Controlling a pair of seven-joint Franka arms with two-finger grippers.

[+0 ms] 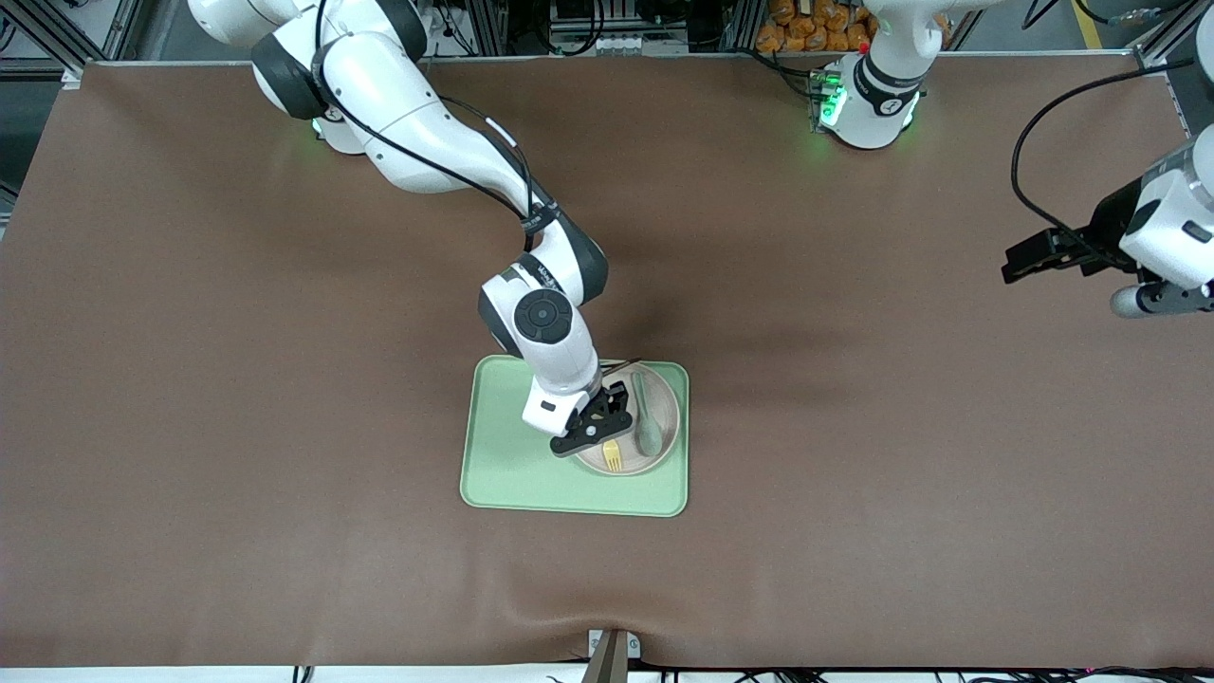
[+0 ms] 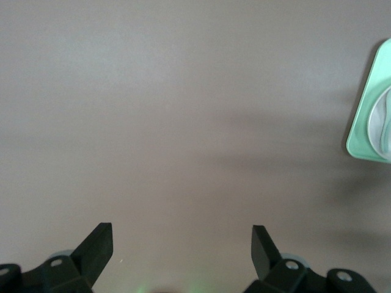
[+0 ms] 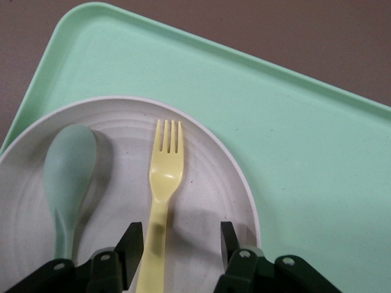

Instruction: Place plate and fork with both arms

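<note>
Desk (image 1: 285, 474): brown covering, carrying one green tray (image 1: 517, 465) near the middle, toward the edge nearest the front camera.

Tray: lying flat, holding the plate (image 1: 664, 448) in the half toward the left arm's end of the desk.

Plate: cream, round, raised rim, sitting on the tray close to that end's rim. It is holding the fork (image 1: 614, 456) and a spoon (image 1: 648, 427) side by side.

Fork: pale yellow, lying flat on the plate, tines pointing toward the front camera. In the right wrist view its handle (image 3: 156, 238) is lying between the fingers.

Spoon: grey-green, lying beside the fork, on the side toward the left arm's end of the desk.

Right hand (image 1: 596, 427): hanging low over the plate, fingers apart on either side of the fork handle, not clamped on it.

Left hand (image 2: 182, 244): moving over bare desk at the left arm's end, fingers wide apart, holding nothing.
</note>
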